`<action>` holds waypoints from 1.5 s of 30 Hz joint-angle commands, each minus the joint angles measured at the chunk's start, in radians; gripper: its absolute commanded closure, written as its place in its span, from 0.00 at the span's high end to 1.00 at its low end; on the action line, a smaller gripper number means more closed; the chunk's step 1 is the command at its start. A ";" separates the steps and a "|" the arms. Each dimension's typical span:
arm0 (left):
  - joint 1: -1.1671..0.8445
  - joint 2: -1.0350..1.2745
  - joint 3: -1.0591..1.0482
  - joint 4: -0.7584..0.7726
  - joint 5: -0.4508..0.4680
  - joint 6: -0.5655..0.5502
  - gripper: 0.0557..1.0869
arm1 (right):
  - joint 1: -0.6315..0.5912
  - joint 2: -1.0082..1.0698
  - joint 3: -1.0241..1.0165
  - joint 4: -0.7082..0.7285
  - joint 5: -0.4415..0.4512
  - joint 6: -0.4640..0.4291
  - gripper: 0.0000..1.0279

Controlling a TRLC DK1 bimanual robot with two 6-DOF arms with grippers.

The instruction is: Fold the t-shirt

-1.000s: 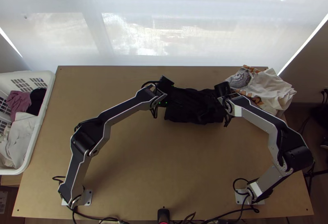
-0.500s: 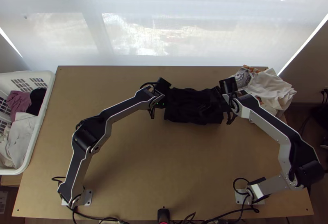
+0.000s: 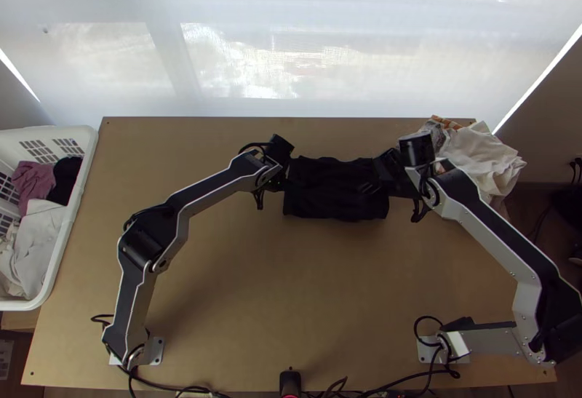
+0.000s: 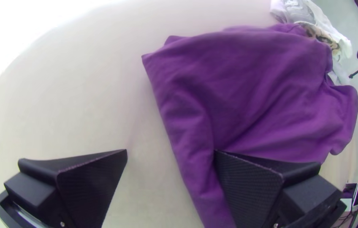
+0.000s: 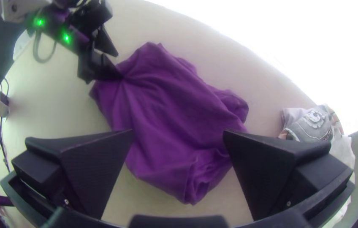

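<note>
The folded t-shirt [image 3: 331,198] lies at one o'clock on the table [image 3: 254,311], slid slightly toward nine since a moment ago. The left gripper [image 3: 278,169], spread wide, has shifted that way too; the right gripper [image 3: 387,172], also wide, has risen.

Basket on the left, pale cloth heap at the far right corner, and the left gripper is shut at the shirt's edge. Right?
No, the left gripper is open at the shirt's edge; the left wrist view shows its fingers apart. The basket is on the left, the pale cloth heap at the far right corner.
</note>
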 commanded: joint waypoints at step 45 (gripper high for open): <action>0.202 -0.494 -0.231 -0.044 0.008 0.030 0.95 | 0.261 0.325 -0.298 0.767 0.243 -0.537 0.96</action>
